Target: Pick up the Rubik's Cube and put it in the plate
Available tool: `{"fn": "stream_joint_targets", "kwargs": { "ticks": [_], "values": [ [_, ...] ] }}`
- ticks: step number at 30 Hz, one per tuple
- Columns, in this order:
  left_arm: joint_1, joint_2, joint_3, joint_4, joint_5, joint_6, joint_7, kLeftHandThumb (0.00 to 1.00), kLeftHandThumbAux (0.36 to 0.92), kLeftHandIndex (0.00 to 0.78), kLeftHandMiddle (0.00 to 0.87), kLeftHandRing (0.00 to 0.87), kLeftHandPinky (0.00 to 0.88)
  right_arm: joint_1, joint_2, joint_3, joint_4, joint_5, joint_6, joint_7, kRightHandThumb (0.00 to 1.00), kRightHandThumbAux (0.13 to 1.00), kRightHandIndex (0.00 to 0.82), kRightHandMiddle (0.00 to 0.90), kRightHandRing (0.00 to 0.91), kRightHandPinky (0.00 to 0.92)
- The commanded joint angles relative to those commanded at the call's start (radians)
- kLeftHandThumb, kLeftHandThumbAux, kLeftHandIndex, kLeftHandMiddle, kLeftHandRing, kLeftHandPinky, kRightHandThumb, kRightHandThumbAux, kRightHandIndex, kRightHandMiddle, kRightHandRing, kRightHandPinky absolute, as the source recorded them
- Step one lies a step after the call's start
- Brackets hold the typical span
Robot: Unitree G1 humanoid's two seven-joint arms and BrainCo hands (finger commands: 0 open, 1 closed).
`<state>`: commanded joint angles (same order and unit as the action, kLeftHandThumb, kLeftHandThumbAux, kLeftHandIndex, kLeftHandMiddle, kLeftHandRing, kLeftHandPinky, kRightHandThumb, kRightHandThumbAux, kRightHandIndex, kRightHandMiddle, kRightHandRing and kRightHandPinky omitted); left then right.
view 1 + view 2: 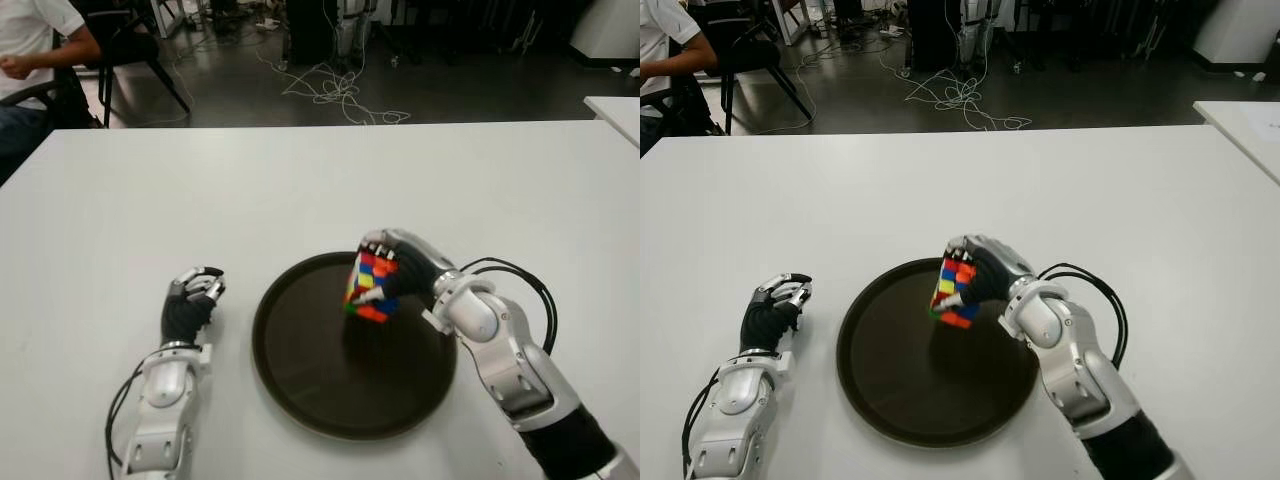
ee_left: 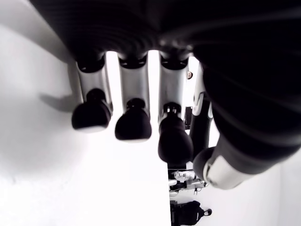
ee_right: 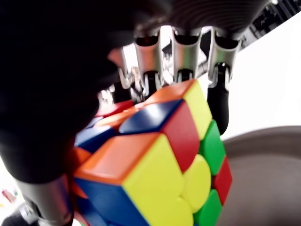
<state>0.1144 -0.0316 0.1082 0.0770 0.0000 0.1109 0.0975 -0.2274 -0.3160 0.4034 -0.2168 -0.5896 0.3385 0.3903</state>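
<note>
The multicoloured Rubik's Cube (image 1: 371,286) hangs tilted just above the dark round plate (image 1: 300,375), over its far right part. My right hand (image 1: 392,266) is shut on the cube, fingers (image 3: 217,96) wrapped over its far side and thumb on the near side. The right wrist view shows the cube (image 3: 155,165) close up with the plate's rim (image 3: 263,136) under it. Whether the cube touches the plate I cannot tell. My left hand (image 1: 193,295) shows on the white table (image 1: 300,190) left of the plate, fingers (image 2: 133,125) curled and holding nothing.
A person sits on a chair (image 1: 60,70) beyond the table's far left corner. Cables (image 1: 335,95) lie on the floor behind the table. A second white table (image 1: 615,110) edge shows at the far right.
</note>
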Motion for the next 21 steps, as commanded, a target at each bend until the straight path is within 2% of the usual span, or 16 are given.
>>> {"fn": "stream_joint_targets", "kwargs": {
  "ticks": [8, 11, 21],
  "values": [
    [0.003, -0.004, 0.001, -0.003, -0.003, -0.003, 0.001, 0.710, 0.703, 0.444, 0.814, 0.827, 0.826, -0.006, -0.020, 0.009, 0.010, -0.026, -0.027, 0.004, 0.004, 0.895, 0.667, 0.788, 0.796, 0.775],
    [0.003, -0.005, 0.001, -0.004, 0.000, -0.002, 0.005, 0.710, 0.703, 0.444, 0.813, 0.829, 0.826, -0.005, -0.020, 0.007, 0.017, -0.035, -0.043, -0.015, 0.045, 0.887, 0.661, 0.785, 0.793, 0.772],
    [0.004, 0.003, -0.007, -0.007, 0.001, 0.002, -0.003, 0.711, 0.704, 0.444, 0.813, 0.822, 0.812, -0.005, -0.014, -0.003, 0.029, -0.040, -0.051, -0.016, 0.069, 0.882, 0.652, 0.784, 0.794, 0.779]
  ]
}}
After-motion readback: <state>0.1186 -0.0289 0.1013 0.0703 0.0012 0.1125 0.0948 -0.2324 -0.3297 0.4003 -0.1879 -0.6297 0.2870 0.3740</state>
